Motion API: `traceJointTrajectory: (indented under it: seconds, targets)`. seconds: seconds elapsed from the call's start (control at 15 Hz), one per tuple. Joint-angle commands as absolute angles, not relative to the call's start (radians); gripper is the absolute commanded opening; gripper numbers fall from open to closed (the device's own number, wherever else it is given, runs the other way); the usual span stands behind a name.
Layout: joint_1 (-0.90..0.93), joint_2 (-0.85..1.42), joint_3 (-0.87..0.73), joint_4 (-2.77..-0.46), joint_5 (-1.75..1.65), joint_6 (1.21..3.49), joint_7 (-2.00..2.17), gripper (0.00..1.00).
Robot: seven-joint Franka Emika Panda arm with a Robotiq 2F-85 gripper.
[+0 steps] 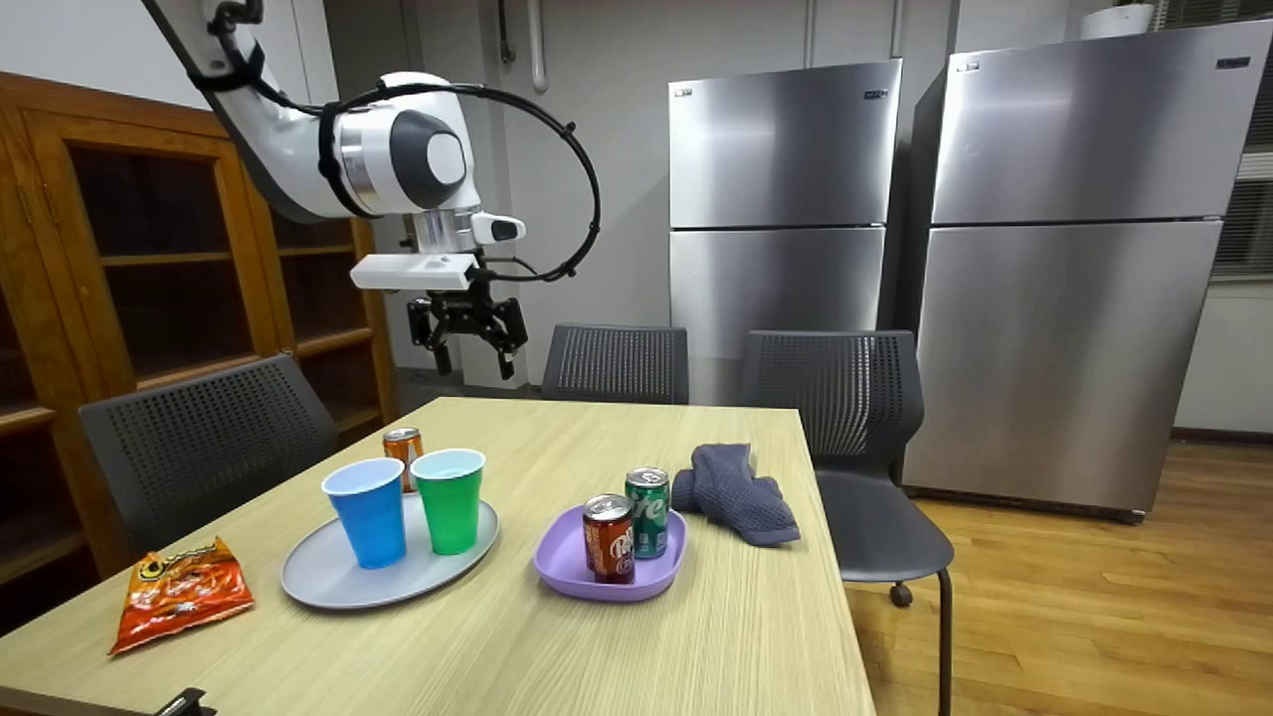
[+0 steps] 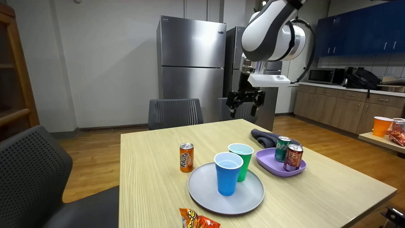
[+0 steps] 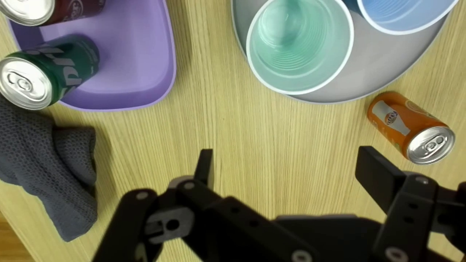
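The orange can (image 1: 400, 449) stands, seen from here, near the left edge of the table (image 1: 736, 636). The gripper (image 1: 475, 369), released, jaws wide apart, hangs above the table. Purple tray (image 1: 567, 557), dark towel (image 1: 736, 497): toward right edge.

I see a steel refrigerator (image 1: 781, 159) beside a second refrigerator (image 1: 1074, 358) in both exterior views, with a white pot (image 1: 1117, 20) showing above the latter. Grey chairs (image 1: 833, 383) with perforated backs stand in front of them, and a third chair (image 1: 204, 428) stands before a wooden cabinet (image 1: 179, 261) with glazed doors. In an exterior view I also make out blue wall cupboards (image 2: 364, 33) over a kitchen worktop (image 2: 387, 92) that bears a microwave (image 2: 324, 76) and a black bag (image 2: 365, 79). Nearer, on a side worktop (image 2: 368, 138), I notice an orange cup (image 2: 381, 127) and a red packet (image 2: 397, 136).
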State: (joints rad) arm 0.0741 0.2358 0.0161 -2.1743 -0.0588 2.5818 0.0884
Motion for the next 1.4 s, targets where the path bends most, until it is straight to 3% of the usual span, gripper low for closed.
traceJointTrajectory:
  seconds: [0.0, 1.33]
  targets:
    - [0.096, 0.266, 0.037, -2.127, -0.067, 2.578, 0.093, 1.0]
    - [0.186, 0.646, 0.129, -1.694, -0.035, 2.452, 0.037, 1.0]
